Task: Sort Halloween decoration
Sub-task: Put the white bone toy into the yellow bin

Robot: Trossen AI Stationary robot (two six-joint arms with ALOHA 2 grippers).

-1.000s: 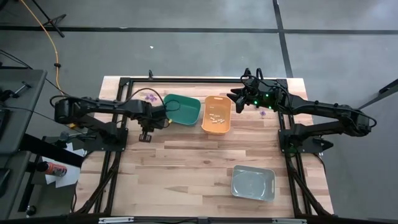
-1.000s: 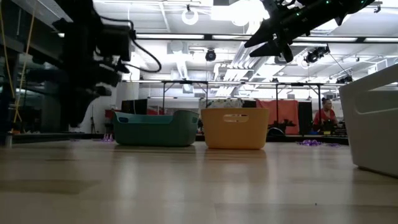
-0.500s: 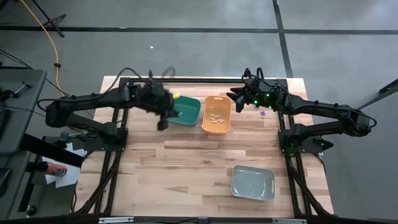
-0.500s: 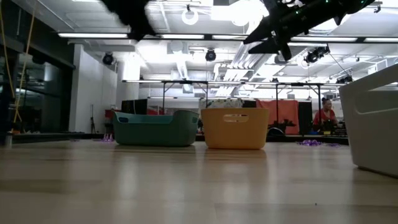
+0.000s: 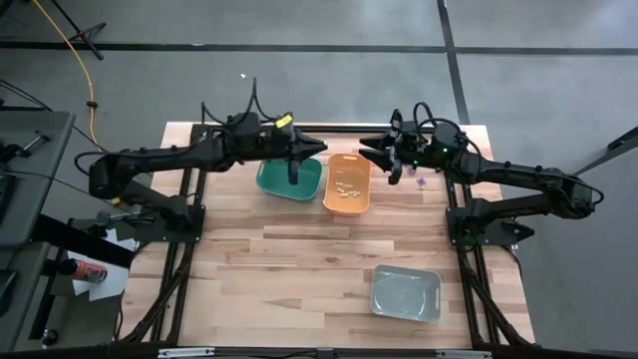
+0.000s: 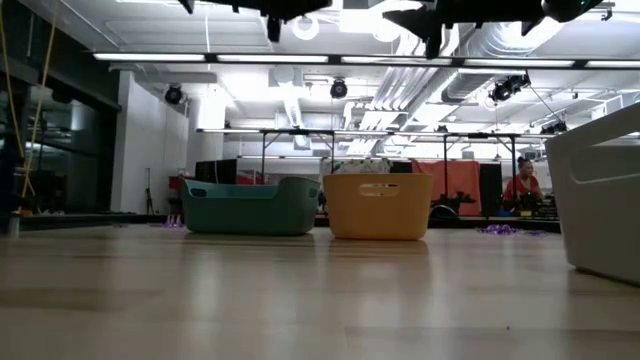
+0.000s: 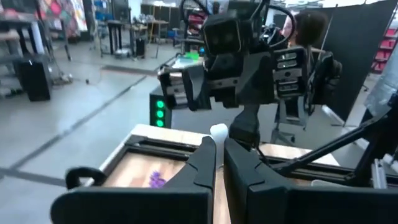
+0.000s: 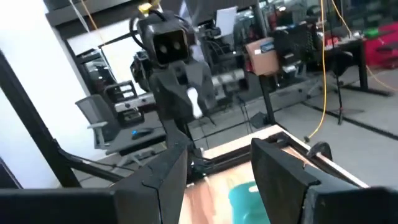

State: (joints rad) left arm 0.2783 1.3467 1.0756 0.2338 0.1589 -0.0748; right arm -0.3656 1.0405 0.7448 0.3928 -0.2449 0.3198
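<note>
While the left gripper [image 5: 292, 165] stays clenched on a small whitish trinket [image 7: 217, 131], hold it level and carry it past the green plastic bin [image 5: 271, 182] directly beneath to the orange plastic bin [image 5: 330, 199] just beside, where cream trinkets [image 5: 347, 187] lie. A second ago this claw hung short of both bins. The right gripper [image 5: 379, 160] waits released beyond the orange bin.

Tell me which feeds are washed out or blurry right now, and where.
Low view: bright ceiling lights glare behind both arms, leaving them as dark silhouettes; the green plastic bin and orange plastic bin read clearly. Left wrist view: the near left gripper fingers are sharper, the background is soft. Right wrist view: the whole picture looks soft. High view: evenly lit, sharp.
</note>
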